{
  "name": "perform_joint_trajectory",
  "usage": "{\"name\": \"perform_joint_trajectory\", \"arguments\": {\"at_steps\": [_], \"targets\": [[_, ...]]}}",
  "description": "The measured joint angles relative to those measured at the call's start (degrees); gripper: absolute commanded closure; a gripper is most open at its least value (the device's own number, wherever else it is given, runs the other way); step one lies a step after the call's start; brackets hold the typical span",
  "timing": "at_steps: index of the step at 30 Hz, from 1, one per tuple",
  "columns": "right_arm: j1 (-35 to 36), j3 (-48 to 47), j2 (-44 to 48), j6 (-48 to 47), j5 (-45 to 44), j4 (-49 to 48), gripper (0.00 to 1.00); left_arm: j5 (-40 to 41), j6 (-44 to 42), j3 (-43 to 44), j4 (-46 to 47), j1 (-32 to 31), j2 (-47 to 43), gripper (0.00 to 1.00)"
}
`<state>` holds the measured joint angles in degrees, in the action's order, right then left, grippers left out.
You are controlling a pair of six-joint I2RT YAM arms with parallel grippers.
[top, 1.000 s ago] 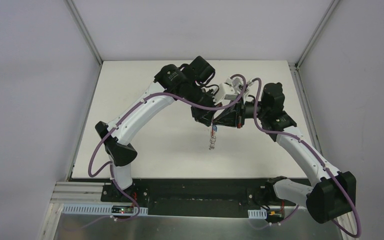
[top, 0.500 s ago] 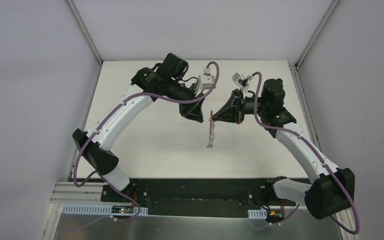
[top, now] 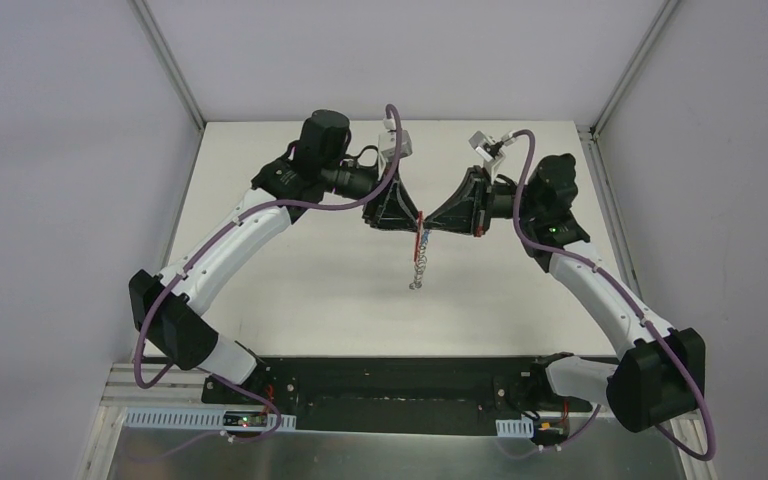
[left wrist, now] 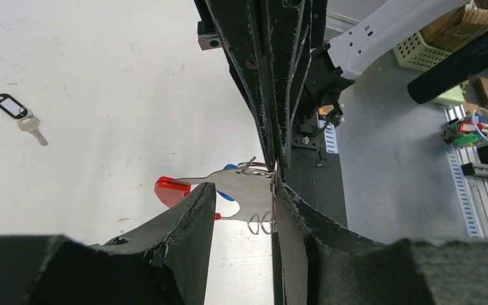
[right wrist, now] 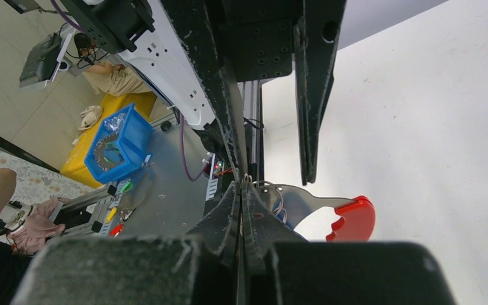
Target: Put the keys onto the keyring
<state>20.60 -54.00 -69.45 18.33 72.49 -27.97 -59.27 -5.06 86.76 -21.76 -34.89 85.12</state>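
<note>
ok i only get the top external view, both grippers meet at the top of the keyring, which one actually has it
observer: the right wrist view shows the right gripper shut on a wire ring of the keyring.
operator: and the left one
observer: in the left wrist view the left gripper is open, with the keyring's flat silvery plate just beyond the fingertips.
operator: any key loose on the table, i can't spot one from up top
observer: yes, the left wrist view shows a silver key with a black loop head lying flat on the table, well apart from both grippers.
</note>
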Motion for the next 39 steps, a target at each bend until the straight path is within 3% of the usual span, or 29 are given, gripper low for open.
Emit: {"name": "perform_joint_trajectory", "arguments": {"at_steps": [7, 17, 23, 24, 29, 34, 39], "targets": [[-0.50, 0.07, 0.00, 3.65, -0.07, -4.22, 1.00, -2.25, 5.05, -2.25, 7.91, 0.00, 0.15, 0.67], [-1.18, 0.46, -0.09, 4.24, -0.52, -4.87, 1.00, -4.20, 8.85, -3.69, 11.19, 0.00, 0.15, 1.00], [-1.51, 0.85, -0.11, 3.98, -1.42, -5.81, 1.00, -4.96, 11.82, -3.82, 12.68, 0.02, 0.35, 1.00], [-1.64, 0.96, -0.11, 3.56, -1.60, -5.62, 0.95, -4.83, 11.78, -3.82, 12.33, 0.02, 0.39, 1.00], [-1.81, 1.01, -0.09, -2.10, -3.15, 0.74, 0.78, -0.07, 2.67, 1.22, -0.55, -0.85, 1.73, 1.00], [-2.03, 0.98, 0.61, -9.88, -4.20, 9.97, 0.70, 7.30, -8.37, 7.30, -13.16, -3.15, 3.37, 1.00], [-2.14, 0.96, 2.25, -20.65, -4.33, 18.32, 0.67, 12.15, -14.88, 7.61, -19.17, -5.60, 3.39, 1.00]]}}
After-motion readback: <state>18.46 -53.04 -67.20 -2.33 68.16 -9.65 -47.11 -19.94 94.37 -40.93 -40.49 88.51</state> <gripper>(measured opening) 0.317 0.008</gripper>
